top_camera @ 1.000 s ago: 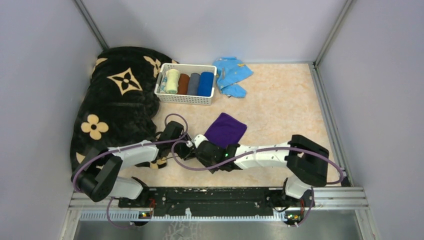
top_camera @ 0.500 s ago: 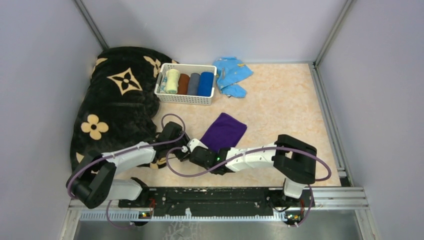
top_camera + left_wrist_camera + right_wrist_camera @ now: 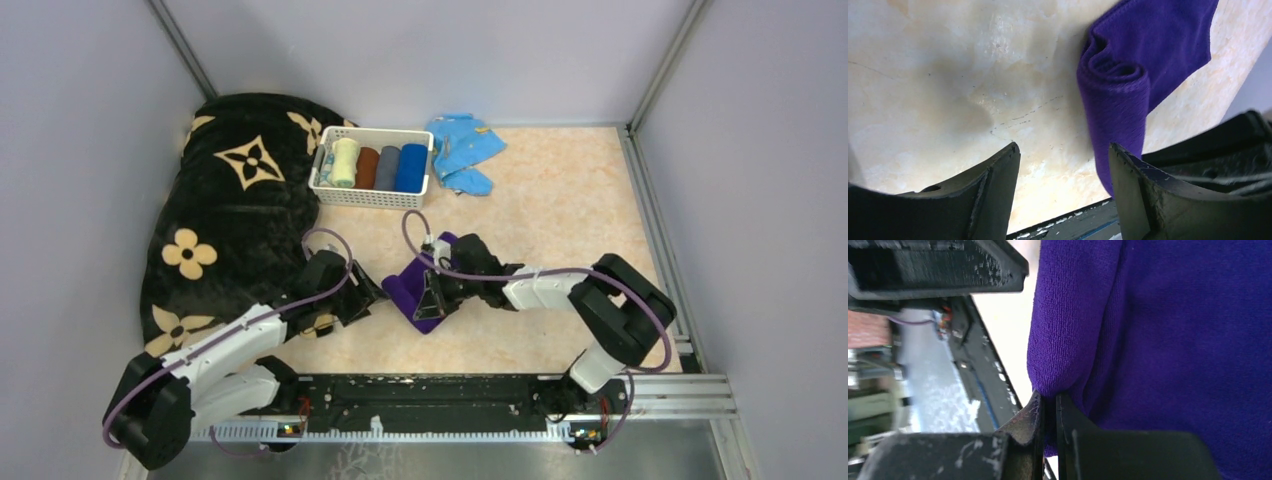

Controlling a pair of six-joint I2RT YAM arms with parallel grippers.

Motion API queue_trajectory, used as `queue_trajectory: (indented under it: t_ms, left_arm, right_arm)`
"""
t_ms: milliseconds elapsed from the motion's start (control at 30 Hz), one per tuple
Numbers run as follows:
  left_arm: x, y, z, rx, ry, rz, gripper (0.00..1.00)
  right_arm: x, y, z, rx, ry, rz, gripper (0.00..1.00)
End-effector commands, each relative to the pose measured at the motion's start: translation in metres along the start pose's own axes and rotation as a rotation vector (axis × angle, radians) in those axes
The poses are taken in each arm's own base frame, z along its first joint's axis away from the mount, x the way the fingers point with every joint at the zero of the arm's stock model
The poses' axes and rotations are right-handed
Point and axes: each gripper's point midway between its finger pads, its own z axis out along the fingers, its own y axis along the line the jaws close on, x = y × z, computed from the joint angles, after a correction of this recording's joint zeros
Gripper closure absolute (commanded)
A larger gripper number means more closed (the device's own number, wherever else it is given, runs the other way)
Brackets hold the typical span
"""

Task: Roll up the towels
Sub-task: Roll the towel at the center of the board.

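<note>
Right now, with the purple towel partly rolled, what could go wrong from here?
1. The right jaws are shut on just a thin fold of the purple towel; pulling may drag the cloth instead of turning it.
2. The roll looks loose, and the open left jaws stand beside it, not touching, so it might uncoil.
3. The left arm lies at the edge of the black blanket and could snag it.
</note>
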Motion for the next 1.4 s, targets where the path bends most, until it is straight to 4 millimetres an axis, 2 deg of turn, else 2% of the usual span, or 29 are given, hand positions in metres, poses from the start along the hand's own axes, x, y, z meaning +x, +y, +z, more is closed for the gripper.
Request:
queue_trajectory:
  t_ms: [0,167,333,533,667,800,933,1100,1167,1233,1367]
  left_arm:
    - [0.004,-0.004,-0.001,0.072,0.005,0.038,0.29]
    - [0.004,-0.021,0.006,0.139,0.023,0.047,0.29]
    - [0.002,-0.036,0.018,0.166,0.046,0.06,0.29]
    - [-0.005,-0.034,0.035,0.117,0.029,0.066,0.3]
    - [-0.008,-0.028,0.048,0.05,0.034,0.063,0.33]
    - [-0.001,-0.008,0.058,-0.048,0.074,0.04,0.38]
    - [0.008,0.004,0.062,-0.071,0.101,0.009,0.41]
    - [0.012,0.017,0.064,-0.119,0.107,-0.02,0.43]
    - [0.013,0.018,0.064,-0.126,0.111,-0.026,0.44]
    - [0.013,0.018,0.065,-0.127,0.115,-0.026,0.44]
    - [0.014,0.018,0.066,-0.134,0.122,-0.024,0.44]
  right_arm:
    - [-0.025,0.037,-0.016,-0.371,-0.066,0.133,1.0]
    - [-0.012,0.011,-0.008,-0.398,-0.029,0.268,1.0]
    - [-0.006,-0.005,-0.001,-0.394,-0.012,0.348,1.0]
    - [0.001,-0.02,0.005,-0.361,0.005,0.403,1.0]
    - [0.006,-0.031,0.006,-0.274,0.031,0.385,1.0]
    - [-0.003,-0.033,-0.006,-0.172,0.014,0.292,0.89]
    - [-0.021,-0.035,-0.029,0.009,-0.03,0.163,0.8]
    - [-0.04,-0.028,-0.047,0.276,-0.076,-0.066,0.7]
    - [-0.043,-0.023,-0.049,0.367,-0.092,-0.145,0.67]
    - [-0.045,-0.018,-0.049,0.442,-0.108,-0.219,0.54]
    - [-0.046,-0.001,-0.044,0.54,-0.121,-0.36,0.5]
